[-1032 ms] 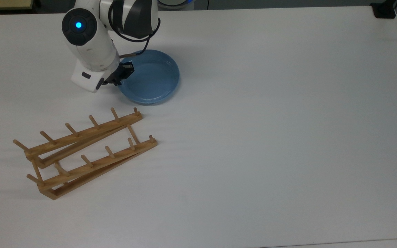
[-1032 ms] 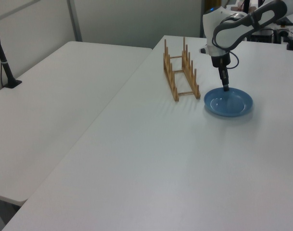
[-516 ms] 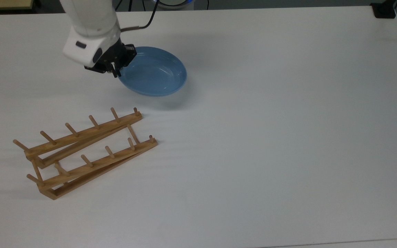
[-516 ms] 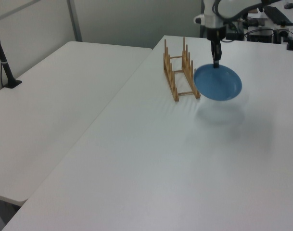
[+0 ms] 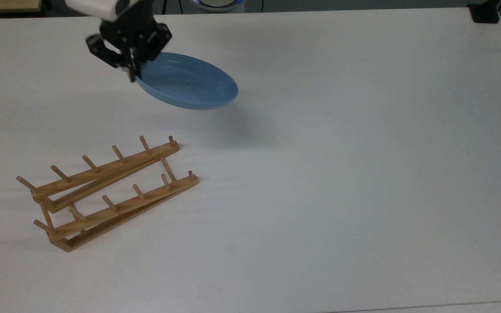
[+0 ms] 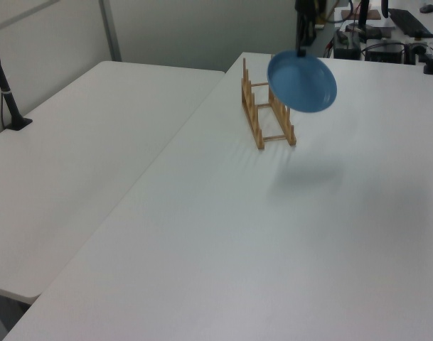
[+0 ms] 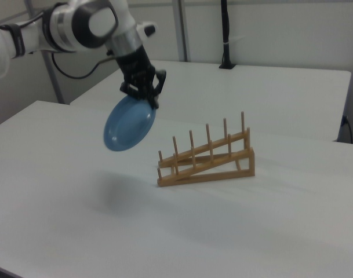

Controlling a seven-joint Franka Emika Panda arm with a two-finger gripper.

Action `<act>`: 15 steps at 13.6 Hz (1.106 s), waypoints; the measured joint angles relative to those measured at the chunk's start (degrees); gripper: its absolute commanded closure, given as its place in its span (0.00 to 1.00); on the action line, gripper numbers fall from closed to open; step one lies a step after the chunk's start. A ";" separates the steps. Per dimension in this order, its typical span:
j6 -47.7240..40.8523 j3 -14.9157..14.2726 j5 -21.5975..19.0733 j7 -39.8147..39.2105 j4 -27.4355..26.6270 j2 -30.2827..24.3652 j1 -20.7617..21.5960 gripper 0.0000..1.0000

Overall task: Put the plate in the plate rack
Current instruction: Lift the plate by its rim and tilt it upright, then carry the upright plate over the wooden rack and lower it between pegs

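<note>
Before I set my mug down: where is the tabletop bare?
The white table is bare across the top view's right, from the light-brown wooden plate rack outward. Crowded at upper left: the gripper holds the light-blue round plate aloft.

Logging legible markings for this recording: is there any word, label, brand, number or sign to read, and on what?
None can be read: the plate, the plate rack, the hand and the table bear no visible text, label, number or sign.
</note>
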State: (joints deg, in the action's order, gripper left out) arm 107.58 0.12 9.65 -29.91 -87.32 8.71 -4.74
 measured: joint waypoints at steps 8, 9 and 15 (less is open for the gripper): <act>3.55 -0.20 25.18 12.56 4.33 0.68 1.41 1.00; 4.27 -0.42 27.70 14.35 4.36 1.14 1.41 1.00; 13.85 -5.64 36.91 21.45 4.84 2.36 1.49 1.00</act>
State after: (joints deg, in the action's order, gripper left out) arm 121.44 -5.52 46.55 -8.46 -82.48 11.07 -3.26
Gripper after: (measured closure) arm 0.952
